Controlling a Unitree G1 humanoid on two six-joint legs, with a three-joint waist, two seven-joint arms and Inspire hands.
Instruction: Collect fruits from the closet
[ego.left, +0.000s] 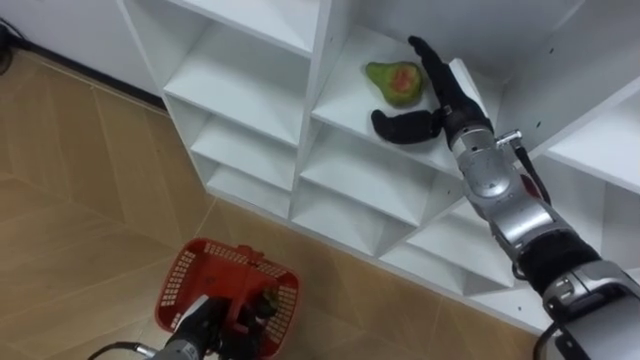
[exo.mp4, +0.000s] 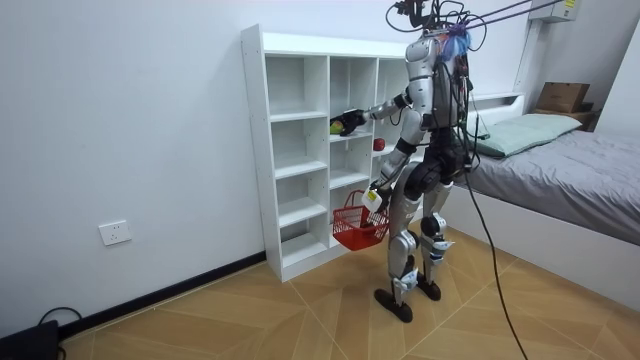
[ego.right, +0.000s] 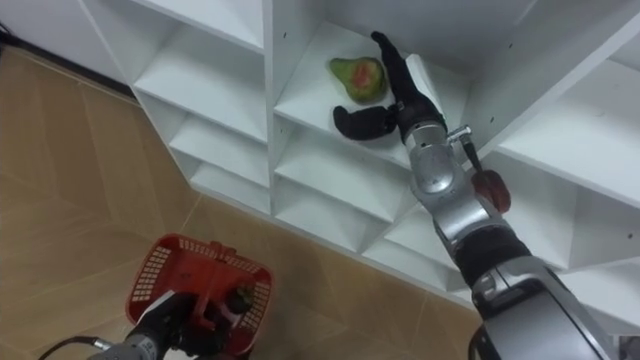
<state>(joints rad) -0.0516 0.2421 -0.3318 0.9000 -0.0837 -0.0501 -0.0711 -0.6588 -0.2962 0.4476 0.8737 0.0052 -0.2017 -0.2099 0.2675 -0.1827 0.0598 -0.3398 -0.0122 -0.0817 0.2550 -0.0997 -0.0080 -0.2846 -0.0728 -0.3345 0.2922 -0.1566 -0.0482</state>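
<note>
A green pear (ego.left: 393, 82) with a red blush lies on a shelf of the white closet (ego.left: 300, 120), in its middle column. My right hand (ego.left: 447, 98) is in that compartment, open. Its straight fingers (ego.left: 430, 62) stand along the pear's right side and the thumb (ego.left: 404, 126) lies in front of it, not closed round it. Low at the left my left hand (ego.left: 203, 322) is shut on the handle of a red mesh basket (ego.left: 190, 272). Something small and dark lies in the basket. A red fruit (ego.right: 492, 190) shows on a shelf behind my right forearm.
I stand facing the closet (exo.mp4: 300, 150) on a wooden floor (ego.left: 70, 200), with the basket (exo.mp4: 355, 226) hanging at knee height. The closet's other compartments hold nothing but the red fruit. A bed (exo.mp4: 560, 170) stands behind me at the room view's right.
</note>
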